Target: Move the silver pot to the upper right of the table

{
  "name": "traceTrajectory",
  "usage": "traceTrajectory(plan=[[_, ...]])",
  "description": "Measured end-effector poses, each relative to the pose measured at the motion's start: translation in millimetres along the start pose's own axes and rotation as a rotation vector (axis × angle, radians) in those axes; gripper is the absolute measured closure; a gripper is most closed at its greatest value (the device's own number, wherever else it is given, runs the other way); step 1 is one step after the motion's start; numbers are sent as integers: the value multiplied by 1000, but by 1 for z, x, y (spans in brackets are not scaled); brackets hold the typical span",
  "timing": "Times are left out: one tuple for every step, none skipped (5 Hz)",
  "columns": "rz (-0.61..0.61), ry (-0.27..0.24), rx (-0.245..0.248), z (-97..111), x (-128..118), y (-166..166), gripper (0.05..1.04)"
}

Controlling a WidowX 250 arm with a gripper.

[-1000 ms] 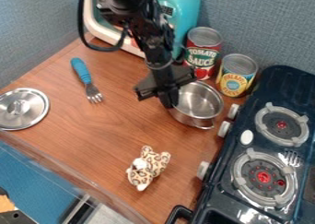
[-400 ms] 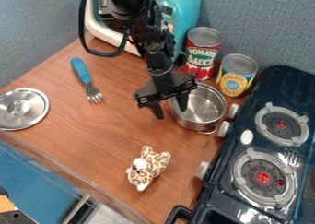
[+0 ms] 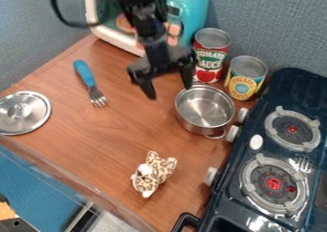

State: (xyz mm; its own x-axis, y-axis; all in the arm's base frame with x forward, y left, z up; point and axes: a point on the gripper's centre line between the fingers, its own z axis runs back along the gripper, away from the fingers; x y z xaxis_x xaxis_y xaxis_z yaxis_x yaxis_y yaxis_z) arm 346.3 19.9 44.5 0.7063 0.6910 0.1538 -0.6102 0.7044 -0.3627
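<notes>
The gripper (image 3: pixel 170 91) hangs above the table, up and to the left of the pot, with its two fingers spread apart and nothing between them. Its right finger ends near the pot's upper-left rim. The silver pot (image 3: pixel 205 107) stands upright on the right part of the wooden table (image 3: pixel 108 150), just below the two cans and left of the stove's knobs. One small loop handle points toward the stove.
Behind the pot stand a tomato sauce can (image 3: pixel 210 55) and a yellow-labelled can (image 3: pixel 245 78). The black stove (image 3: pixel 275 145) borders the right side. Also around are a teal toy microwave (image 3: pixel 185 9), blue fork (image 3: pixel 89 83), silver lid (image 3: pixel 23 112) and spotted plush (image 3: pixel 153 173).
The gripper has opened and risen up and away from the pot, where one second ago it was at the pot's left rim. The pot has turned and shifted slightly right.
</notes>
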Motion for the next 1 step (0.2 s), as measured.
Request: traceTrajectory(plan=[[-2, -2, -1, 1, 1, 0, 84]])
